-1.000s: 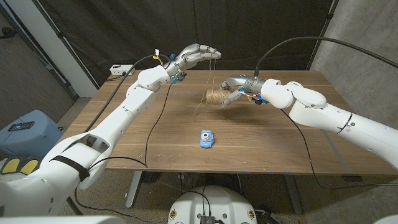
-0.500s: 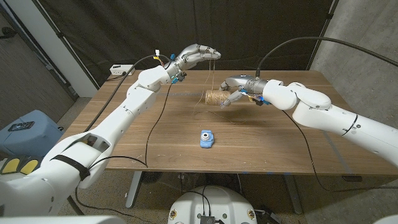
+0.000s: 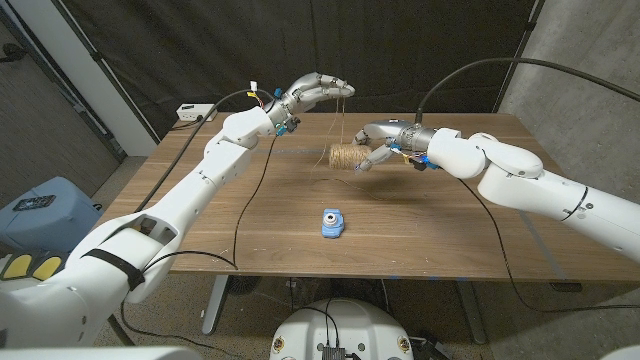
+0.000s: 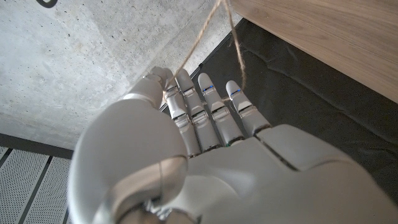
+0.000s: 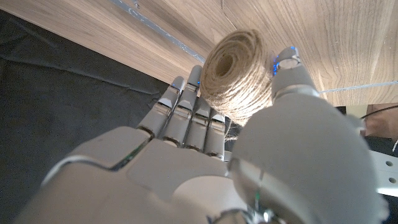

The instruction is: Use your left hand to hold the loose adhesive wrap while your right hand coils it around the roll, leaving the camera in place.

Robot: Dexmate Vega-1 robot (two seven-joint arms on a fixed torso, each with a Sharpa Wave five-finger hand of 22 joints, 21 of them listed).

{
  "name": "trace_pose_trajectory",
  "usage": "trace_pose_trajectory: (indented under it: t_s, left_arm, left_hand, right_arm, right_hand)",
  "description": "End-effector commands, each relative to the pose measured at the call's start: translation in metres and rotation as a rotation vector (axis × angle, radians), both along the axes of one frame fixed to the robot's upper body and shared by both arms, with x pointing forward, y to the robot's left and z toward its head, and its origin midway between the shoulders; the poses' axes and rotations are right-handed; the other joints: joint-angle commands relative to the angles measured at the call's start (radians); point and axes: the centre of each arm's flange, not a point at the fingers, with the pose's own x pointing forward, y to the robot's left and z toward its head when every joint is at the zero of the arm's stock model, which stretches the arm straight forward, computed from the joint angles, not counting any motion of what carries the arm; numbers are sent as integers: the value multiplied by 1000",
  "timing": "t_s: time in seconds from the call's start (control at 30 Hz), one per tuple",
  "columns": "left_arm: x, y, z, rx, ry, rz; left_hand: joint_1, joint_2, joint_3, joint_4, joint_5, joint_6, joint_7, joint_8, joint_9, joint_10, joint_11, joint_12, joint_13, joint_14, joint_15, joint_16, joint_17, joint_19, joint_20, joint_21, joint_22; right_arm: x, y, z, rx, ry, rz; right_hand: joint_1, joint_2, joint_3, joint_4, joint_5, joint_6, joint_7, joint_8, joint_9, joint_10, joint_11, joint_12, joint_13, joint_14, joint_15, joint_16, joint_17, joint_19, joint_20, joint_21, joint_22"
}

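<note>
The roll is a spool of brown twine (image 3: 345,155), not adhesive wrap; it lies sideways over the far middle of the table. My right hand (image 3: 380,148) grips it from the right, and the right wrist view shows the spool (image 5: 239,74) between the fingers (image 5: 186,115) and thumb. My left hand (image 3: 315,90) is raised above the table's far edge and holds the loose strand (image 3: 343,118), which hangs down to the spool. In the left wrist view the strand (image 4: 235,37) crosses the fingertips (image 4: 186,87). A small blue camera (image 3: 333,222) sits on the table near the front middle.
A white power strip (image 3: 193,112) lies at the table's (image 3: 460,230) far left corner. Black cables trail across the left half and over the right edge. A blue bin (image 3: 40,212) stands on the floor to the left. A dark curtain hangs behind.
My right forearm has swung slightly outward to the right while its hand stays on the spool. The left hand and the camera have not moved.
</note>
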Motion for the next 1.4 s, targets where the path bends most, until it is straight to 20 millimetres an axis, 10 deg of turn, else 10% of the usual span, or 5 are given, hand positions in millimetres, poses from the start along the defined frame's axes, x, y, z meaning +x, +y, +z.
trace_pose_trajectory:
  t_s: [0.03,1.4]
  left_arm:
    - [6,0,-4,10,5,26]
    - [38,13,-25,2,103,74]
  left_hand:
    - [-1,8,-4,0,3,-3,-1,-6,4,-1,-6,-7,3,-2,-2,-3,1,1,5,2,6]
    - [1,8,-7,0,4,-8,-3,-10,5,-3,-7,-15,9,-7,-1,-6,3,-1,6,1,6]
  right_arm:
    - [-12,-3,4,4,-21,19]
    - [-32,-15,33,21,-86,45]
  right_hand:
    - [71,114,6,5,7,153,-140,9,2,141,-134,9,2,13,-151,-1,5,10,0,1,3]
    - [65,114,1,8,5,159,-136,10,3,147,-131,7,3,19,-150,-1,12,10,1,1,3]
